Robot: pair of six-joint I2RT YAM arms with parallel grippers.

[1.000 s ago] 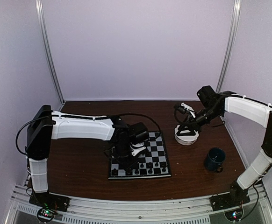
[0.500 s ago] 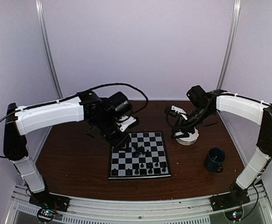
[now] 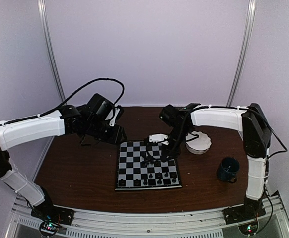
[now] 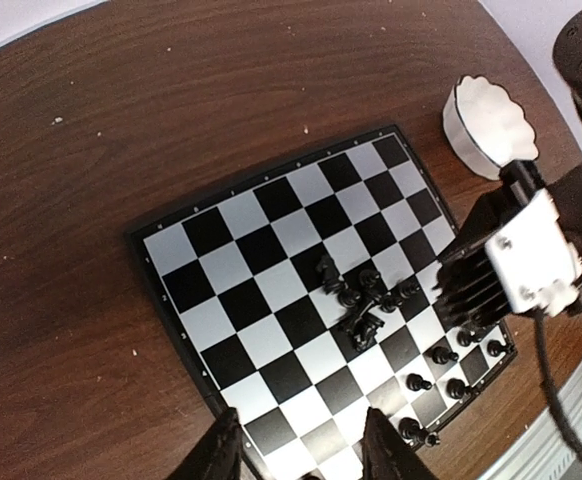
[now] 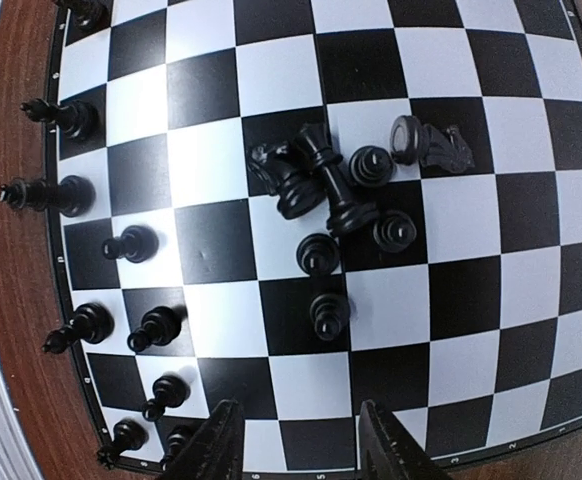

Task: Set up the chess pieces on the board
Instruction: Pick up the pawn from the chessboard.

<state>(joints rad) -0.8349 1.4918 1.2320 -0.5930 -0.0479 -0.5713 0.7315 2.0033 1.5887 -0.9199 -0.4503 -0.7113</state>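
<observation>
The board [image 3: 130, 166] lies flat on the dark wooden table [image 3: 75, 173], about midway between its left and right edges and closer to the near edge, turned slightly askew. It is a square of black and pale checks inside a thin dark rim. The chess pieces [image 5: 336, 190] are small, glossy and black (no pale ones show). One group sits jumbled on the squares around the board's middle: several lie toppled against each other, and a few pawns stand upright beside them. The others stand upright in two loose ranks along the board's near edge, each on its own square.
</observation>
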